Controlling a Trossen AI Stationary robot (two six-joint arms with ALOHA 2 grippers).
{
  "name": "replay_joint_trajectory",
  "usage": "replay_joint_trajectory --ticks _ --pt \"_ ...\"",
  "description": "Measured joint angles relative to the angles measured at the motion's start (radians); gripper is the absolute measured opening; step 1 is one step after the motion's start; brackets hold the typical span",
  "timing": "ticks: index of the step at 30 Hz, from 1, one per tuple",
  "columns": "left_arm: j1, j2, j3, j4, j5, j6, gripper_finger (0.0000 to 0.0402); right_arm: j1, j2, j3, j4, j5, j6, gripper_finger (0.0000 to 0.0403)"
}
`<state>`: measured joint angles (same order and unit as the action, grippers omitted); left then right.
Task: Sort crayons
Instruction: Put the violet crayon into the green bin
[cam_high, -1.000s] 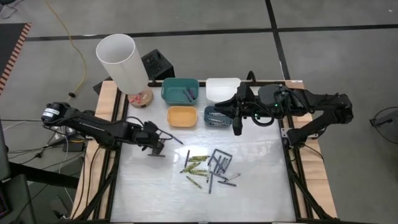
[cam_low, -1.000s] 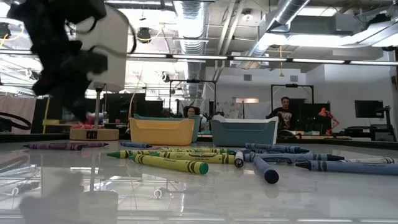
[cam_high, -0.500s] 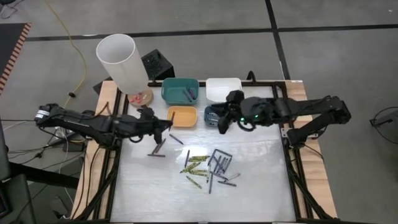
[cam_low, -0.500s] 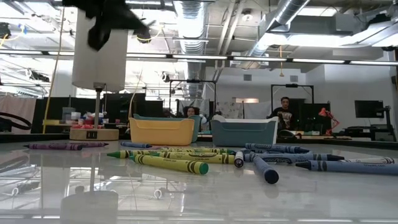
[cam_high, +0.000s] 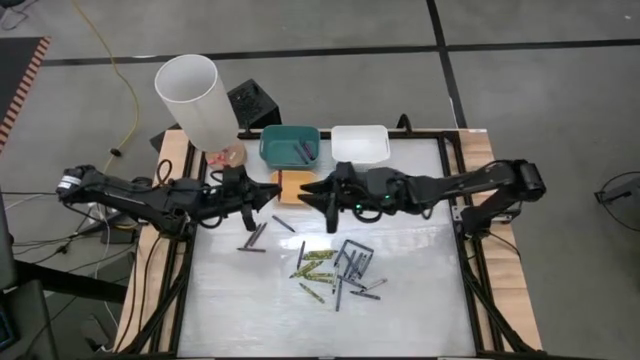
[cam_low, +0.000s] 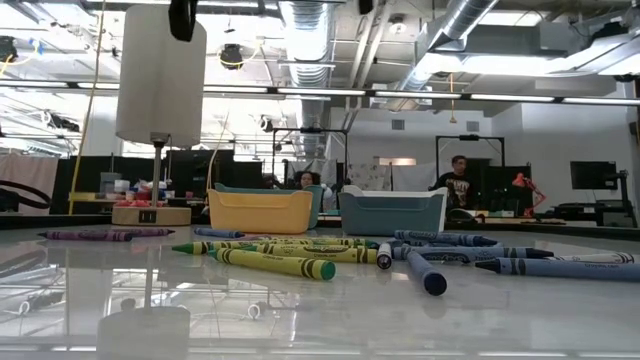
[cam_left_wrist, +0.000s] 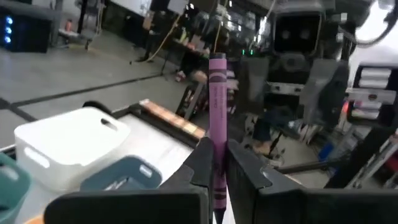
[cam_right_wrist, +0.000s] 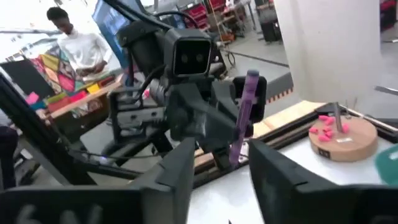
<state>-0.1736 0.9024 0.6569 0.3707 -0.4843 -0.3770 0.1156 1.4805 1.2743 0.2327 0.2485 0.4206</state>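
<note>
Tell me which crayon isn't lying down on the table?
The purple crayon pinched upright in the left claw. All the other crayons lie flat on the table or in bins.

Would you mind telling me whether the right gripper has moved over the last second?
Yes. The right gripper has moved from the blue bin across the orange bin, toward the left gripper.

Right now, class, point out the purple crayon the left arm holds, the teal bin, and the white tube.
purple crayon (cam_left_wrist: 217, 118), left wrist view, middle of its wrapper.
teal bin (cam_high: 272, 147), high view, left rim.
white tube (cam_high: 195, 105), high view, side wall.
</note>
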Motion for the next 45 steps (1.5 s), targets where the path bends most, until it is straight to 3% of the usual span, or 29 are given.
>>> replay_joint_trajectory --ticks 4,8,29,45 --pt "-0.019 0.023 -0.001 0.049 -0.010 0.033 0.0011 -0.008 0.049 0.000 0.122 -0.006 -0.003 0.0209" --pt "-0.027 0.034 -0.001 0.058 -0.018 0.034 0.0011 -0.015 0.078 0.002 0.168 -0.006 -0.010 0.0225" --pt "-0.025 0.034 -0.001 0.092 -0.031 0.082 0.0011 -0.060 0.079 0.002 0.175 -0.042 -0.011 0.0222" --pt "-0.003 0.169 0.000 0.223 0.017 0.059 0.0011 -0.061 0.079 0.002 0.153 -0.042 -0.011 0.0222"
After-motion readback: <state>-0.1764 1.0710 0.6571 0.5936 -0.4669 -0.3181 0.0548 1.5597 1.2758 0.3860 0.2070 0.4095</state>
